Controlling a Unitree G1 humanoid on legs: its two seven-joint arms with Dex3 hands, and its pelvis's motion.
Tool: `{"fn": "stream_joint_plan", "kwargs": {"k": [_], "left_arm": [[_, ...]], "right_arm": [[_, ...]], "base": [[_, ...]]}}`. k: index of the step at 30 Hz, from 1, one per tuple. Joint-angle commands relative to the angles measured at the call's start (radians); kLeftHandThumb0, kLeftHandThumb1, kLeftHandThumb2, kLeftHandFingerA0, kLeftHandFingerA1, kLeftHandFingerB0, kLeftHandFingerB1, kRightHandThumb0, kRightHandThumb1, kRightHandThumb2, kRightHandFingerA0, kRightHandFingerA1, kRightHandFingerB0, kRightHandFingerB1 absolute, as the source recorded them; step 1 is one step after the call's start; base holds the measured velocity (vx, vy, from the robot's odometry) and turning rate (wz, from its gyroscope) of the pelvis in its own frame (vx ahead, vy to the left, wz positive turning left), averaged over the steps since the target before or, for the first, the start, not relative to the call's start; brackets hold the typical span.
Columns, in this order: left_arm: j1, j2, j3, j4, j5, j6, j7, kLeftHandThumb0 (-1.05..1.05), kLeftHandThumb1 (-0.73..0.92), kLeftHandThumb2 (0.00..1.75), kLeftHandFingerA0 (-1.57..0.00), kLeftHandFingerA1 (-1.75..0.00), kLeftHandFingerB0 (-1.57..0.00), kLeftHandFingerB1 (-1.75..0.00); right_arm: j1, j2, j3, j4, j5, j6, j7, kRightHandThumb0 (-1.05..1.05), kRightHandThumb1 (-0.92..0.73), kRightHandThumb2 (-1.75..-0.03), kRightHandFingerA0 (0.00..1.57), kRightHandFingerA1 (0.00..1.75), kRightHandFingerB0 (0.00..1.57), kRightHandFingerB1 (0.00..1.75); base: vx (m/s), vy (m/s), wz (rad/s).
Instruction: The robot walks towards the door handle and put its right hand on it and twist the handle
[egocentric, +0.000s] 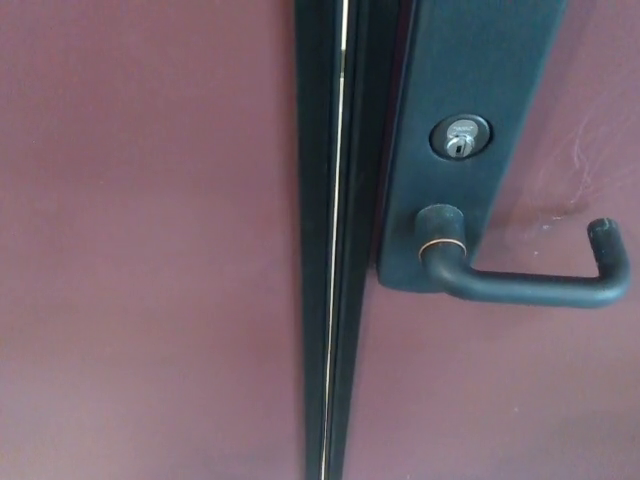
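Maroon door panels (140, 250) fill the head view on both sides of a dark vertical seam (335, 240), their paint smooth and matte, with faint pale scuffs on the right panel near the upper right. Neither robot hand shows anywhere in the view, so nothing can be said of their fingers.

Door handle (520, 285): located right of centre, in the right half of the view, on the right-hand panel. It is a dark, matte metal lever of round section. Its long axis runs horizontally, from the pivot collar (440, 240) out toward picture right. At the far right the free end turns back toward the door in a short hook. A thin copper-coloured ring circles the collar where the finish is worn.

Backing plate (455, 80): a long, flat, dark metal strip, slightly tilted in the view, carrying the lever at its lower end.

Keyhole (459, 138): a bright silver cylinder in a round dark recess, directly above the collar.

Seam: black frame edges with one thin bright line running top to bottom.
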Motion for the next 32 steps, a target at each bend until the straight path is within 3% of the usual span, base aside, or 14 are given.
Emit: {"fn": "stream_joint_plan", "kwargs": {"k": [1, 5, 6, 10, 11, 12, 13, 17, 18, 26, 27, 30, 32], "left_arm": [[0.028, -0.022, 0.017, -0.001, -0.023, -0.016, -0.001, -0.27, 0.68, 0.6, -0.46, -0.44, -0.37, -0.39], [0.028, -0.022, 0.018, 0.0, -0.023, -0.016, -0.001, -0.27, 0.68, 0.6, -0.46, -0.44, -0.37, -0.39], [0.028, -0.026, 0.015, -0.002, -0.021, -0.016, 0.001, -0.27, 0.68, 0.6, -0.46, -0.44, -0.37, -0.39], [0.029, -0.032, 0.011, -0.004, -0.017, -0.017, 0.004, -0.27, 0.68, 0.6, -0.46, -0.44, -0.37, -0.39], [0.018, -0.029, 0.01, 0.0, -0.016, -0.01, -0.001, -0.27, 0.68, 0.6, -0.44, -0.43, -0.37, -0.39], [0.004, -0.025, 0.01, 0.006, -0.015, -0.002, -0.007, -0.27, 0.68, 0.6, -0.44, -0.43, -0.37, -0.39], [0.004, -0.022, 0.004, 0.003, -0.009, -0.004, -0.005, -0.27, 0.68, 0.6, -0.44, -0.43, -0.38, -0.39], [0.004, -0.021, 0.004, 0.003, -0.008, -0.005, -0.005, -0.27, 0.68, 0.6, -0.44, -0.43, -0.38, -0.39], [0.011, -0.024, -0.006, -0.005, 0.003, -0.023, 0.007, -0.28, 0.67, 0.6, -0.44, -0.43, -0.38, -0.39], [-0.007, -0.032, -0.006, -0.01, 0.001, -0.02, 0.006, -0.28, 0.67, 0.59, -0.45, -0.44, -0.38, -0.39], [-0.007, -0.031, -0.006, -0.012, 0.001, -0.018, 0.006, -0.28, 0.67, 0.59, -0.45, -0.44, -0.38, -0.39], [-0.007, -0.031, -0.012, -0.012, 0.007, -0.013, 0.003, -0.27, 0.67, 0.59, -0.45, -0.44, -0.38, -0.39], [-0.008, -0.031, -0.013, -0.011, 0.008, -0.012, 0.001, -0.27, 0.68, 0.6, -0.45, -0.44, -0.38, -0.39]], "right_arm": [[-0.398, 0.095, 0.325, 0.871, -0.299, -0.145, -0.528, -0.83, -0.57, -0.68, 0.06, 0.21, 0.1, 0.21], [-0.415, 0.085, 0.342, 0.915, -0.287, -0.163, -0.541, -0.83, -0.57, -0.68, 0.06, 0.21, 0.1, 0.21], [-0.416, 0.096, 0.354, 0.967, -0.29, -0.176, -0.576, -0.82, -0.54, -0.93, 0.0, 0.22, 0.18, 0.26], [-0.427, 0.109, 0.38, 1.062, -0.289, -0.203, -0.634, -0.82, -0.54, -0.93, 0.0, 0.22, 0.18, 0.26], [-0.418, 0.105, 0.402, 1.107, -0.308, -0.199, -0.668, -0.83, -0.6, -0.93, 0.05, 0.31, 0.11, 0.37], [-0.405, 0.102, 0.428, 1.158, -0.333, -0.191, -0.71, -0.83, -0.6, -0.93, 0.05, 0.31, 0.11, 0.37], [-0.401, 0.097, 0.445, 1.183, -0.339, -0.197, -0.731, -0.8, -0.74, -0.64, 0.11, 0.24, 0.19, 0.28], [-0.415, 0.089, 0.468, 1.22, -0.322, -0.216, -0.746, -0.8, -0.74, -0.64, 0.11, 0.24, 0.19, 0.28], [-0.419, 0.086, 0.486, 1.232, -0.332, -0.206, -0.767, -0.38, -0.37, -0.98, 0.0, 0.49, 0.0, 0.45], [-0.441, 0.058, 0.546, 1.291, -0.312, -0.242, -0.747, -0.38, -0.37, -0.98, 0.0, 0.49, 0.0, 0.46], [-0.446, 0.058, 0.557, 1.298, -0.313, -0.243, -0.747, -0.8, -0.74, -0.63, 0.13, 0.27, 0.17, 0.27], [-0.459, 0.054, 0.577, 1.318, -0.302, -0.249, -0.729, -0.84, -0.7, -0.68, 0.09, 0.25, 0.15, 0.26], [-0.459, 0.053, 0.58, 1.323, -0.297, -0.252, -0.727, -0.81, -0.76, -0.63, 0.09, 0.26, 0.15, 0.27]], "base": [[0.0, 0.0, 0.0], [0.0, 0.0, 0.0], [0.0, 0.0, 0.0], [0.0, 0.0, 0.0], [0.0, 0.0, 0.0], [0.0, 0.0, 0.0], [0.0, 0.0, 0.0], [0.0, 0.0, 0.0], [0.0, 0.0, 0.0], [0.0, 0.0, 0.0], [0.0, 0.0, 0.0], [0.0, 0.0, 0.0], [0.0, 0.0, 0.0]]}}
